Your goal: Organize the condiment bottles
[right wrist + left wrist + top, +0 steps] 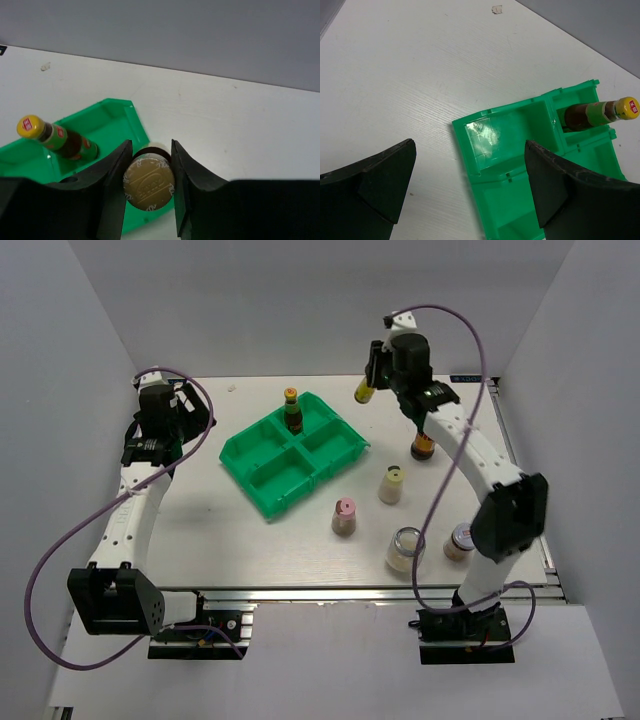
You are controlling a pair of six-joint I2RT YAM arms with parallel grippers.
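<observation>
Left claw (470, 175) hangs spread wide, gripping nothing. Ahead to its right lies the green four-compartment plastic tray (490, 200), with a slim dark yellow-capped sauce bottle (600, 112) standing in the far cell. Right claw (148, 167) is clenched on a second slim yellow gold-capped bottle (148, 184), lifted in the air, the tray's edge just beneath and to its left.

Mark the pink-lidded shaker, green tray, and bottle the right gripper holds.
pink-lidded shaker (344, 507), top external view, on its pink lid.
green tray (285, 480), top external view, bare floor of nearest compartment.
held sauce bottle (148, 181), right wrist view, on its gold cap.
</observation>
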